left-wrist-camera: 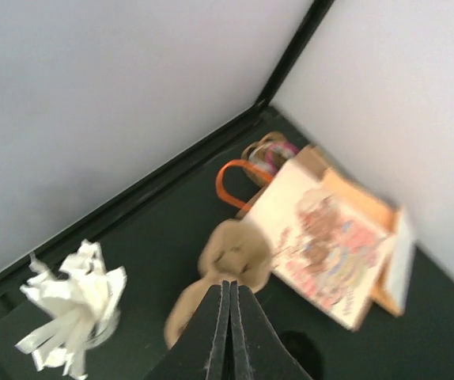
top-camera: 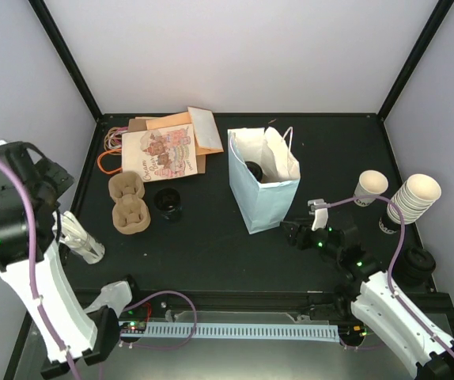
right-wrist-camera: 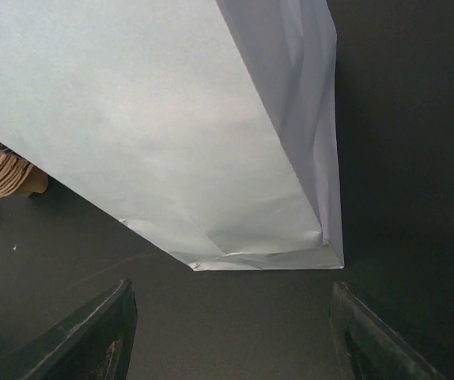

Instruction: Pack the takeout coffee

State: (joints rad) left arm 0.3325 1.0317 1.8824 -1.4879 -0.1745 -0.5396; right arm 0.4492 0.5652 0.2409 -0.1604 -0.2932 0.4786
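My left gripper (left-wrist-camera: 228,289) is up high over the left side of the table (top-camera: 211,253). Its two fingers are pressed tight together, and there is nothing between them. Below it I see a brown cup carrier (top-camera: 129,203) and a bunch of white paper strips (top-camera: 81,240). Some flat paper bags (top-camera: 164,150) lie by the far corner, and the top one has pink pictures on it.

My right gripper (right-wrist-camera: 231,293) is down low, near the bottom of the pale blue paper bag (top-camera: 262,198). Its fingers (right-wrist-camera: 92,340) are spread wide apart and hold nothing. A bit of bare table shows between them and the bag, so they are not touching it.

The pale blue paper bag stands up in the middle of the table with its top open. Inside it I see a dark round thing (top-camera: 252,169), but I cannot tell what it is.

The takeout coffee (top-camera: 168,201) sits on the table just to the right of the cup carrier and to the left of the standing bag. From above it looks like a black circle. Neither of my grippers is near it.

On the right side there is one cream cup with no lid (top-camera: 371,186). A stack of cream cups (top-camera: 413,198) is just beside it, and some black lids (top-camera: 417,265) are a bit nearer to me
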